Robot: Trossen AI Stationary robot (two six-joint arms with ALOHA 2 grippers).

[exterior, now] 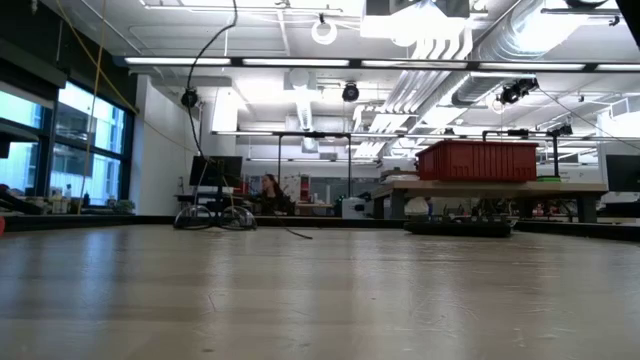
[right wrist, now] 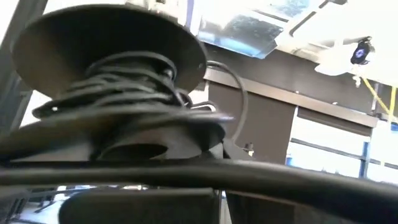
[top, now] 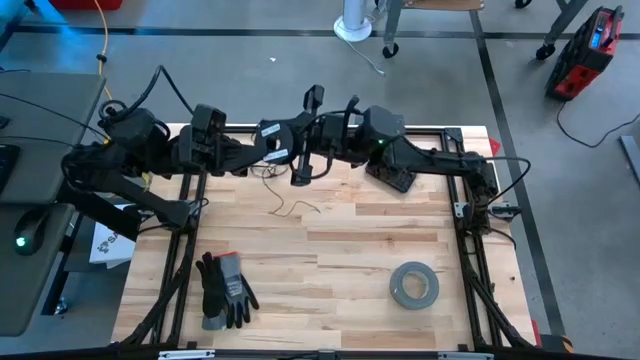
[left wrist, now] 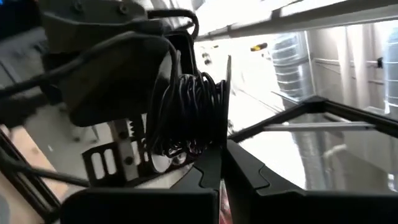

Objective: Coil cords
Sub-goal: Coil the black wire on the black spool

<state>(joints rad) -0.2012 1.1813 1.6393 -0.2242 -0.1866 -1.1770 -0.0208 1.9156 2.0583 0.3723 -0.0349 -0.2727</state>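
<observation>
A: The cord (left wrist: 186, 112), where is it?

B: Wound in dark loops on its small black spool (right wrist: 112, 93), held up above the far edge of the wooden table (top: 330, 250), about midway along it, where the two arms meet. A thin loose tail of it lies on the boards just below.

A: And the grippers?

B: The left gripper (left wrist: 221, 171) has its fingers pressed together, right against the spool's rim. The right gripper (right wrist: 217, 193) is closed too, just under the spool; whether either one actually pinches it, I cannot tell.

A: What else is on the table?

B: A grey tape roll (top: 414, 285) near the front right corner and a pair of black and grey gloves (top: 225, 290) near the front left corner. The boards are pale, with a dark frame along the left and right edges.

A: And the room?

B: A grey floor with a yellow cable (top: 101, 35) beyond the far left corner; level across the table, a red bin (exterior: 477, 160) on a bench, ceiling ducts, strip lights, and windows.
</observation>
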